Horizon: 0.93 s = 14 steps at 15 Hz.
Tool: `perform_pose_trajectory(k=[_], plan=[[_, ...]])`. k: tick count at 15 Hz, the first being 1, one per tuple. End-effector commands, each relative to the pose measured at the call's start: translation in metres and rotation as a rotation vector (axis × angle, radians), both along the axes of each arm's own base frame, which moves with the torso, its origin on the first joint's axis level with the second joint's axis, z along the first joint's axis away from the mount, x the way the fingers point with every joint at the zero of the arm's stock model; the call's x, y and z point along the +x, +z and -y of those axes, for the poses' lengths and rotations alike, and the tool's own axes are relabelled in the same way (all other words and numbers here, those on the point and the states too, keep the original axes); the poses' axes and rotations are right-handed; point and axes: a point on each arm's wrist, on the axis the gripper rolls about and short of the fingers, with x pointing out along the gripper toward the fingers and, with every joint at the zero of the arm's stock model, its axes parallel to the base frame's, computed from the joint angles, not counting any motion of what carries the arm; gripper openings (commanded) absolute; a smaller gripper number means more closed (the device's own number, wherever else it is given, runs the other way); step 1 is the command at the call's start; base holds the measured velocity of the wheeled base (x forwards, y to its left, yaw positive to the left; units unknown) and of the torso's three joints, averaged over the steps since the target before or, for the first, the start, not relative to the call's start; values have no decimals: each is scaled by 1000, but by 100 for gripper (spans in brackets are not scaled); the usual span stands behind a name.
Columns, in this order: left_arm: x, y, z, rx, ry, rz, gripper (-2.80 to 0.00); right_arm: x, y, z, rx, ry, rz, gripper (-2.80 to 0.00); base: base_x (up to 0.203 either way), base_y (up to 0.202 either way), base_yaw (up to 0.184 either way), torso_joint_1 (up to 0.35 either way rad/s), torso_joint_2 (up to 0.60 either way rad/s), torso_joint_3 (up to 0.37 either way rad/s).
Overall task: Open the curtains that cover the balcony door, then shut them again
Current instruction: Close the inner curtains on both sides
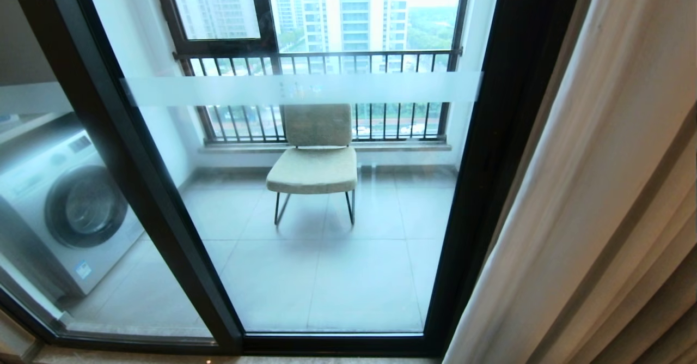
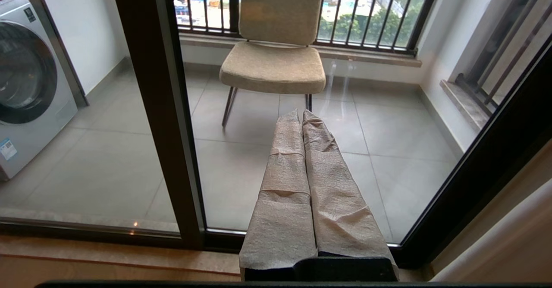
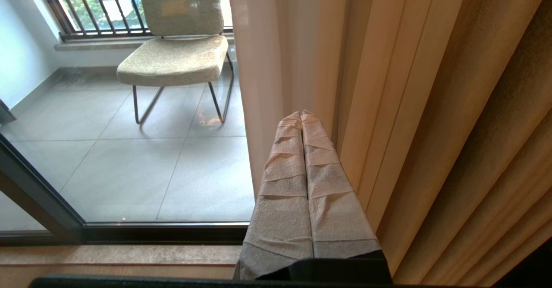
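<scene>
So here's where we are: the tall pleated beige woven curtains hang bunched at the right edge of the head view, leaving the big glass balcony door with dark brown-black frames and its frosted white strip uncovered. Through the glass we see a beige upholstered chair on thin metal legs and a silver front-loading washing machine off to the left.

Neither arm shows in the head view. The left gripper, its 2 fingers wrapped in crinkly tan cloth, is pressed fully together and holds nothing, pointing at the glass. The right gripper is the same story: fingers together, empty, with the curtain folds just beside it. We can't tell if it actually touches the cloth.

Handling-wise, we reckon the drape is soft, fairly heavy and floppy, so it'll sag and swing rather than push like a stiff panel. A paler, thinner layer sits at its inner edge and looks like it'd snag or slip easily. Best bet is probably pinching the leading vertical edge nearest the glass, grabbing both layers in 1 pinch.

The long axis runs top to bottom, pleats vertical, and the free edge faces left toward the door, so any pull goes sideways along the track.
</scene>
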Motion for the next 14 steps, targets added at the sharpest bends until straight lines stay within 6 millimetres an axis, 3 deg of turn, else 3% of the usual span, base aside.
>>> perform_pose_trajectory(k=[1, 7, 14], plan=[[0, 0, 0, -1, 0, 1, -280, 0, 0, 0, 0, 0, -1, -280, 0, 0, 0, 0, 0, 0], [0, 0, 0, -1, 0, 1, -280, -2, 11, 0, -50, -3, 80, -280, 0, 0, 0, 0, 0, 0], [0, 0, 0, -1, 1, 1, -280, -25, 60, 0, -71, -3, 128, -280, 0, 0, 0, 0, 0, 0]])
